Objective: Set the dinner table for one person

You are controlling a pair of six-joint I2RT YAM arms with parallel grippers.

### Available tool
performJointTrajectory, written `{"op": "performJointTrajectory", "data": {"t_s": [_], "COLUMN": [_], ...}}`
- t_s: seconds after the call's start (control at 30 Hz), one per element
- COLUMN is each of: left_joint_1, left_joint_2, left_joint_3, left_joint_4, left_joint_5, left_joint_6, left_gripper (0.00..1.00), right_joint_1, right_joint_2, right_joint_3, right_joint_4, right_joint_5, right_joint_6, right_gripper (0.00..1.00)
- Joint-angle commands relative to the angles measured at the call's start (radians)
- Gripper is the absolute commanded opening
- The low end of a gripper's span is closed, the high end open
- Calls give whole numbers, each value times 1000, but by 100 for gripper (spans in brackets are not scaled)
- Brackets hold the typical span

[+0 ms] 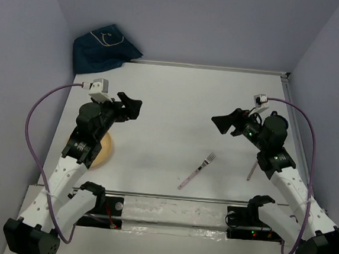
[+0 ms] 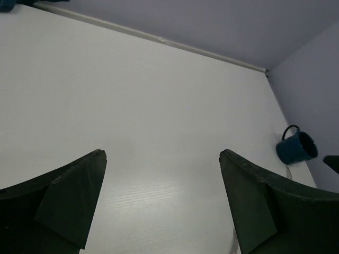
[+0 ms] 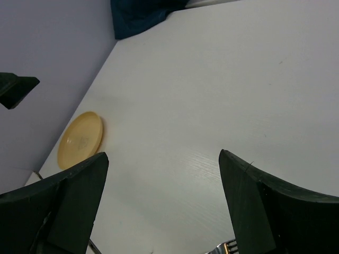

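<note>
I judge the setting not yet begun. My left claw (image 1: pixel 132 107) and right claw (image 1: pixel 220 122) hang wide and empty above the white tabletop (image 1: pixel 184 92). The navy cloth (image 1: pixel 105 47) sits bunched at its far-left corner; fetching it should come next.

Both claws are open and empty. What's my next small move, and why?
Probably send the left claw toward the placemat. It lies crumpled in the far left corner, on that arm's side. The plate and fork sit loose on the table, so the mat likely goes down first.
</note>
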Motion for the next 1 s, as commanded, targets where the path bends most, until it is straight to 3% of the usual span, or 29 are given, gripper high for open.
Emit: {"op": "performJointTrajectory", "data": {"t_s": [0.0,0.2,0.43,0.5,0.77,0.97], "left_joint_1": [43,200,244,267,395,432], "left_joint_2": [145,398,731,842,1260,1441], "left_joint_3": [97,239,557,613,956,1172], "left_joint_4": [-43,17,31,37,-14,-50], "left_joint_5": [-129,-99,-385,-410,-338,-349], "left_joint_6": [2,-68,-50,-51,-119,-136], "left_gripper": [99,99,99,99,99,99], "right_joint_1": [1,1,1,1,1,1], "right_joint_2": [-39,-47,-24,-15,43,82], "right_joint_3": [34,31,20,20,37,42], "right_joint_4": [-28,-51,-51,-50,-50,-47], "right_joint_5": [59,106,125,125,69,27], "right_joint_6": [-21,-29,-26,-27,-24,-32], "right_gripper": [90,88,84,84,81,81]}}
